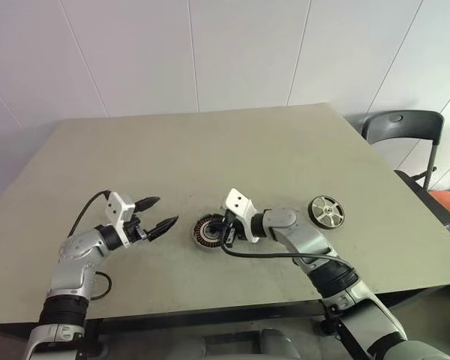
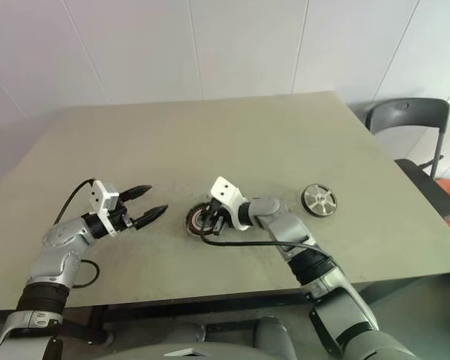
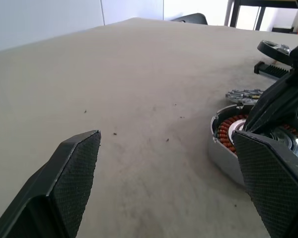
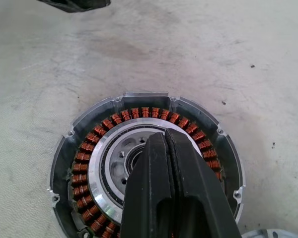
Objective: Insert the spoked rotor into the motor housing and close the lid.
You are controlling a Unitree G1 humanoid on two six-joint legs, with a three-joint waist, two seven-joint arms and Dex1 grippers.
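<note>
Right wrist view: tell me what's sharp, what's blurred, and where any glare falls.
Right wrist view: round copper-wound motor housing sharp, mild glare on its silver inner ring; shut black right pincer slightly soft up close. Left wrist view: textured finger pad crisp.

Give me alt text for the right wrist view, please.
The right gripper, fingers pressed shut, hangs over the silver centre of the motor housing, whose ring of copper windings faces up on the grey table. Nothing shows between the fingers.
</note>
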